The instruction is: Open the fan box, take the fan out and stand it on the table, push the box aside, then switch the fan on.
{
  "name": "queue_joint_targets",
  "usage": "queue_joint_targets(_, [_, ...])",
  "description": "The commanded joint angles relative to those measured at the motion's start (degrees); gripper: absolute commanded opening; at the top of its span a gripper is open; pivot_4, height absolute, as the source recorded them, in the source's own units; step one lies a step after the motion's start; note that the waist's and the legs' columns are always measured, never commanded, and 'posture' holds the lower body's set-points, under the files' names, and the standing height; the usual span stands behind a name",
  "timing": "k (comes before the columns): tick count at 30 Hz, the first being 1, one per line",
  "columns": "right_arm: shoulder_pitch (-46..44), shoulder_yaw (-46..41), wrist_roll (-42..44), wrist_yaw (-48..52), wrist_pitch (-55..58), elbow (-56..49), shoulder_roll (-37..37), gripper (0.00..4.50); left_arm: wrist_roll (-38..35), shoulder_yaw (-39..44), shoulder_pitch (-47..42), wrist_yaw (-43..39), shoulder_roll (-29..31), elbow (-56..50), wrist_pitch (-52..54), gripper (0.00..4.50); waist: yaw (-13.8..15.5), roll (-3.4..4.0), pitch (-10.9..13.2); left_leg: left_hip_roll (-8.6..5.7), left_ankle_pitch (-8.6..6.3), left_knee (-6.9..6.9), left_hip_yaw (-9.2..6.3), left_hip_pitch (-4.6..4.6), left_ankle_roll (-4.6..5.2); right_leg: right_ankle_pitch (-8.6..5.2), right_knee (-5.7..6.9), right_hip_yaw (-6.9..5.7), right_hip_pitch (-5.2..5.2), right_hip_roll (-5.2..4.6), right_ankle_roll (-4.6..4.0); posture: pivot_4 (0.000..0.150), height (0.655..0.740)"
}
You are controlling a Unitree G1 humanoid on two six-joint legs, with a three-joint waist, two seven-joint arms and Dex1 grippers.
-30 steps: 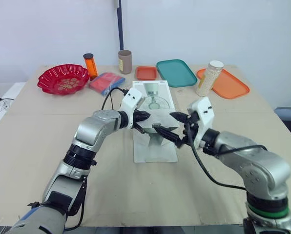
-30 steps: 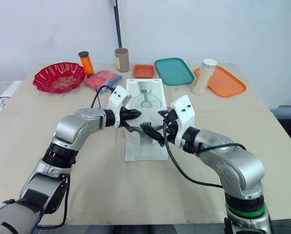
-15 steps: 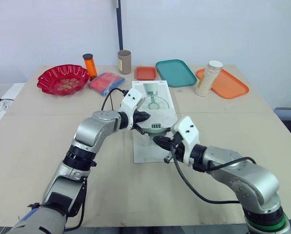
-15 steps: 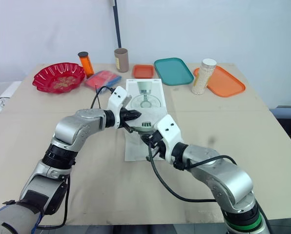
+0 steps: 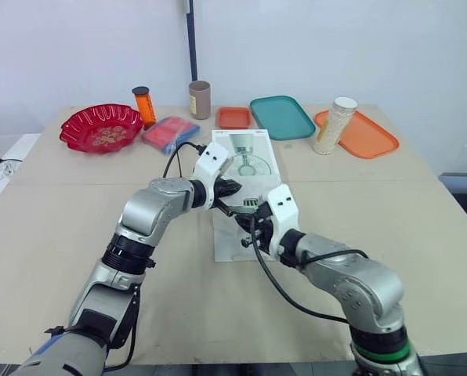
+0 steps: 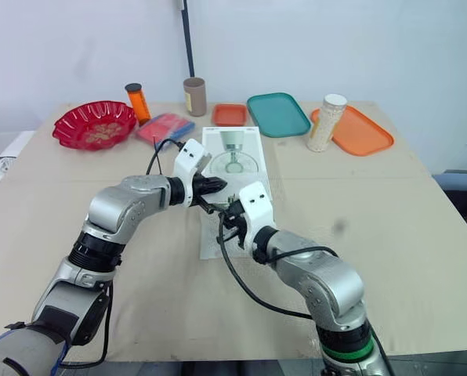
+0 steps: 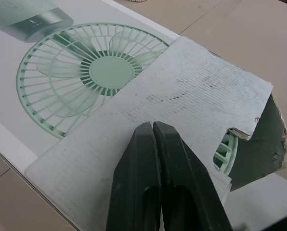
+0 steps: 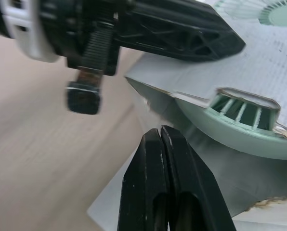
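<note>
Fan box [image 5: 249, 157] lies mid-table [image 5: 61, 235], its 6 o'clock flap [image 7: 182, 96] lifted, green fan [image 8: 240, 120] not yet out. Left fingers [image 7: 138, 159], together, touch the flap from 9 o'clock; right fingers [image 8: 148, 163], together, point into the opening.

Tan table [image 5: 61, 235], fan box [image 5: 253, 150], red bowl [image 5: 100, 127], teal tray [image 5: 284, 117], brown cup [image 5: 200, 99]

Tan table [image 5: 53, 235] before a plain white wall [image 5: 335, 47]
</note>
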Motion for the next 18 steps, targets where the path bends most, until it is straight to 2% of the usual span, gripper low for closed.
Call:
queue_joint_targets(1, [-0.88,-1.71,-1.26,-1.09,0.11,-0.48,0.57,0.01,0.66,-0.31,0.12,0.01,-0.08,0.87,0.63,0.11,0.01,0.00,0.00,0.00,0.00,0.00,0.00,0.00,0.00,0.00,0.00,0.00,0.00,0.00,0.00,0.150,0.7382])
queue_joint_targets(9, [0.70,-1.64,-3.60,-2.07,2.09,-0.37,0.08,0.01,0.61,-0.21,0.10,0.01,-0.10,0.80,0.44,0.11,-0.02,0.01,0.00,0.01,0.00,-0.01,0.00,0.00,0.00,0.00,0.00,0.00,-0.01,0.01,0.00,0.150,0.7382])
queue_joint_targets(18, [3.99,-5.39,-4.91,-2.98,7.38,-5.93,-1.65,0.01,0.51,-0.24,0.19,-0.02,-0.42,0.70,0.27,0.11,0.07,0.00,0.00,0.00,0.00,-0.01,0.00,0.00,0.00,0.00,0.00,0.00,0.00,0.01,0.00,0.150,0.7382])
